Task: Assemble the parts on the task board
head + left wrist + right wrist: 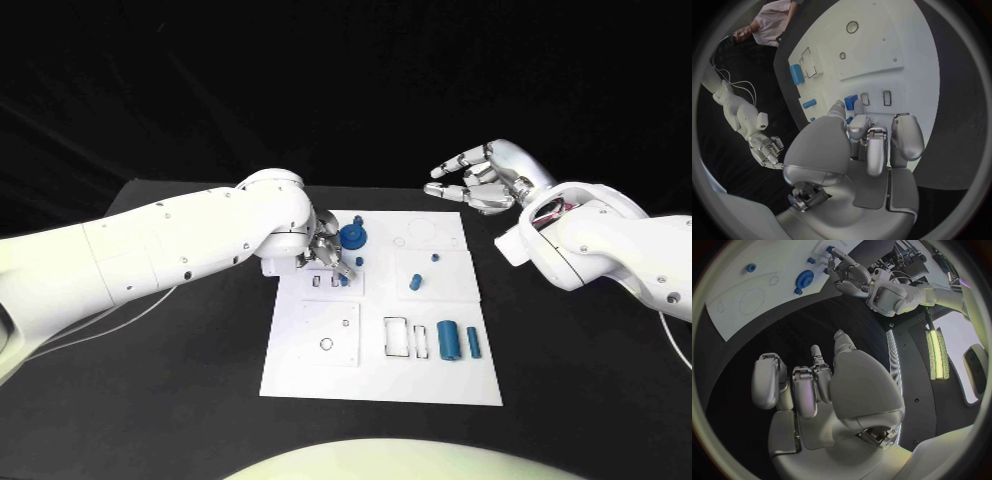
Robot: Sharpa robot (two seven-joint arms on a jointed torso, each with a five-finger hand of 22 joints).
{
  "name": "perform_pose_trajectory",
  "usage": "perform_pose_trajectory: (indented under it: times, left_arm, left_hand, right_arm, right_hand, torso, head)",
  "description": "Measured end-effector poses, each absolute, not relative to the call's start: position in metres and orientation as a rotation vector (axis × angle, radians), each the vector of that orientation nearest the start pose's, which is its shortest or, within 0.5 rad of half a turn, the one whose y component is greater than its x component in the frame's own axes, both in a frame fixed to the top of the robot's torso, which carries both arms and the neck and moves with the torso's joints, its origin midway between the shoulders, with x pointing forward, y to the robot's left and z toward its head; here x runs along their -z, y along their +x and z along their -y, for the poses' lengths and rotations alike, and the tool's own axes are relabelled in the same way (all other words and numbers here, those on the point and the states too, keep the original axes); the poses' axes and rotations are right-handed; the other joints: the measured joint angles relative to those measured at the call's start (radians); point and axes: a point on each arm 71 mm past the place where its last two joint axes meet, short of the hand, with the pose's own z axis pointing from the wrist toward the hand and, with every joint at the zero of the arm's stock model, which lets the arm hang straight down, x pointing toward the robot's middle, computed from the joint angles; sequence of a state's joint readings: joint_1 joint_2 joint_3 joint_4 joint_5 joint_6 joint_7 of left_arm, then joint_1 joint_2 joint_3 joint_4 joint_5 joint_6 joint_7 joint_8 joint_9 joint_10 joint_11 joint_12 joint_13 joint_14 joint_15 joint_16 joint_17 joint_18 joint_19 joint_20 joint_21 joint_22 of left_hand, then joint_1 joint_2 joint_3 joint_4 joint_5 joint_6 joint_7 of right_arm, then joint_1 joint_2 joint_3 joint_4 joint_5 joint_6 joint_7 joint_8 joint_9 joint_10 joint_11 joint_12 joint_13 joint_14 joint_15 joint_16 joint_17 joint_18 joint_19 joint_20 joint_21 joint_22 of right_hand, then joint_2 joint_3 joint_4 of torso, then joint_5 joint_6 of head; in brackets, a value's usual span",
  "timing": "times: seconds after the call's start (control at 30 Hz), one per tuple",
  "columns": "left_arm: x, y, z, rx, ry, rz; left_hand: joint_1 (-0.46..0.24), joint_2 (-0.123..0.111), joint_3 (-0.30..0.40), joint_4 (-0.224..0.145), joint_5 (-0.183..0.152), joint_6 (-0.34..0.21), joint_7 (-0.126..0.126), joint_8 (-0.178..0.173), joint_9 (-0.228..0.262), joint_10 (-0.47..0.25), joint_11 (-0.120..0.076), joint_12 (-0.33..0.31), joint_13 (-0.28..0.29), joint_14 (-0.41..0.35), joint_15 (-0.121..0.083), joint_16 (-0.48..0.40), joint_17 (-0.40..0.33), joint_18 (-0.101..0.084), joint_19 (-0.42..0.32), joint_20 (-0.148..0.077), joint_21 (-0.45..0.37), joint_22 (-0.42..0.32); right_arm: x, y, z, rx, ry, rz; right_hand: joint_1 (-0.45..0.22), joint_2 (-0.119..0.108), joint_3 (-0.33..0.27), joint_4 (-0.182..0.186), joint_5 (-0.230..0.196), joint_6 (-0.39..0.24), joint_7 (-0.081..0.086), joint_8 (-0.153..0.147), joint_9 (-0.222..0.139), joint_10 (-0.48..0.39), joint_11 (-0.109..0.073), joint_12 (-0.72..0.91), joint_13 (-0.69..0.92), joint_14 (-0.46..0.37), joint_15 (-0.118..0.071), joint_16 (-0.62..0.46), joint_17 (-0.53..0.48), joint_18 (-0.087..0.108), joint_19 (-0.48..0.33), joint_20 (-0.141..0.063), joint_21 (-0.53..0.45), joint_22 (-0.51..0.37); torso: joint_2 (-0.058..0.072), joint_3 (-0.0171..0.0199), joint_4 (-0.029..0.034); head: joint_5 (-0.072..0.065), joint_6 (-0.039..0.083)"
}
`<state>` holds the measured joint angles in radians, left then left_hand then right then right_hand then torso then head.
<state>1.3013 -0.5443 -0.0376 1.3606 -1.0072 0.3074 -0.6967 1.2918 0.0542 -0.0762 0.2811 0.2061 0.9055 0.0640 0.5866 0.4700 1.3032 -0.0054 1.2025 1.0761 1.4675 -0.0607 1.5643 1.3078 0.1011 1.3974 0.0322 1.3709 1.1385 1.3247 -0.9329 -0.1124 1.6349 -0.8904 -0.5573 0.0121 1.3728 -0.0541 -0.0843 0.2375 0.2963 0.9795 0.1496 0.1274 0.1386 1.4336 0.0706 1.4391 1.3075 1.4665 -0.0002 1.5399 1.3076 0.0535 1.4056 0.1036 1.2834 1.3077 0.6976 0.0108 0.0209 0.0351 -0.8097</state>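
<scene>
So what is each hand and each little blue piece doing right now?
Left silver hand: over the white task board, pinching a small blue piece.
Right silver hand: raised beyond the board's far edge, holding nothing, fingers apart.
Round blue disc part: sitting on the board's far end.
Large blue cylinder: lying flat on the board.
Thin blue bar: lying beside the cylinder.

The left hand (326,257) crowds the task board's (382,385) far-left slots.

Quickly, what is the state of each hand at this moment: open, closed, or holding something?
Left hand: holds a small blue part between its fingertips, over the task board.
Right hand: holds nothing, fingers curled loosely, apart from the board.
</scene>
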Motion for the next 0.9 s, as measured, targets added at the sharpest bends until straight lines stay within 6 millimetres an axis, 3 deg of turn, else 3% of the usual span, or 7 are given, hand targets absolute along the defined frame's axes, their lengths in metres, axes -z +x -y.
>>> perform_pose_trajectory:
  times: [0.17, 0.67, 0.9]
  left_arm:
    - [0.1940, 0.5062, -0.1162, 0.327, -0.025, -2.457]
    - [0.1950, 0.5078, -0.1180, 0.319, -0.021, -2.469]
    - [0.1945, 0.5086, -0.1185, 0.324, -0.028, -2.474]
  left_hand:
    - [0.039, 0.011, 0.021, -0.010, 0.000, -0.004, -0.004, 0.005, 0.002, -0.001, -0.001, 0.000, 0.000, -0.004, -0.004, 0.000, 0.000, 0.000, 0.000, 0.000, 0.000, 0.002]
    - [0.042, 0.014, 0.028, -0.005, 0.000, -0.004, -0.004, 0.005, 0.003, -0.001, -0.001, 0.000, 0.001, -0.004, -0.004, 0.000, 0.000, 0.000, -0.004, -0.004, 0.000, 0.003]
    - [0.094, 0.023, 0.085, -0.012, -0.001, -0.018, 0.000, -0.004, -0.001, -0.007, -0.007, -0.018, -0.013, 0.000, -0.007, 0.000, 0.000, 0.000, -0.004, -0.004, 0.004, 0.006]
  right_arm:
    - [0.1356, 0.4796, 0.2237, -0.915, 0.358, -1.505]
    - [0.1356, 0.4793, 0.2233, -0.915, 0.350, -1.507]
    - [0.1357, 0.4793, 0.2234, -0.915, 0.349, -1.508]
  right_hand:
    - [0.000, 0.000, 0.000, 0.000, 0.000, 0.000, 0.000, 0.000, 0.000, 0.000, 0.000, 0.000, 0.000, 0.000, 0.000, 0.000, 0.000, 0.000, 0.000, 0.000, 0.000, 0.000]
    - [0.000, 0.000, 0.000, 0.000, 0.000, 0.000, 0.000, 0.000, 0.000, 0.000, 0.000, 0.000, 0.000, 0.000, 0.000, 0.000, 0.000, 0.000, 0.000, 0.000, 0.000, 0.000]
    - [0.000, 0.000, 0.000, 0.000, 0.000, 0.000, 0.000, 0.000, 0.000, 0.000, 0.000, 0.000, 0.000, 0.000, 0.000, 0.000, 0.000, 0.000, 0.000, 0.000, 0.000, 0.000]
  torso:
    - [0.000, 0.0002, 0.0000]
    - [0.000, 0.0007, -0.0005]
    - [0.000, 0.0007, -0.0002]
  head:
    - [0.000, -0.001]
    - [0.000, 0.000]
    - [0.001, 0.001]
